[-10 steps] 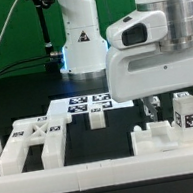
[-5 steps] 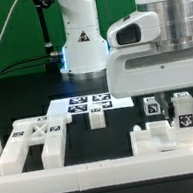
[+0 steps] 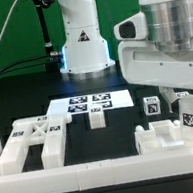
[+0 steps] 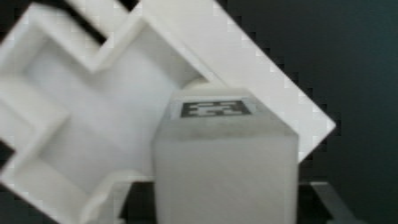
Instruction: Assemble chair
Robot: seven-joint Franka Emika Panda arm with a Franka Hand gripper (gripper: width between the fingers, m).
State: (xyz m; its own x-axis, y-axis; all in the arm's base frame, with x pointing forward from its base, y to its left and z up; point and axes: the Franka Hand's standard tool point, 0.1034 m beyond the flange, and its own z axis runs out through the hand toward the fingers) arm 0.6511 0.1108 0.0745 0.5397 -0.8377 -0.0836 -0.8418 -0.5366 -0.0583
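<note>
White tagged block [image 4: 222, 165] stands gripped between fingers of the hand [image 3: 182, 98].

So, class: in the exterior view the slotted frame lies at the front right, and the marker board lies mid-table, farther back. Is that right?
Not quite. The exterior view shows the slotted frame at the front left, not the front right. The rest holds: the marker board lies mid-table, farther back.
</note>
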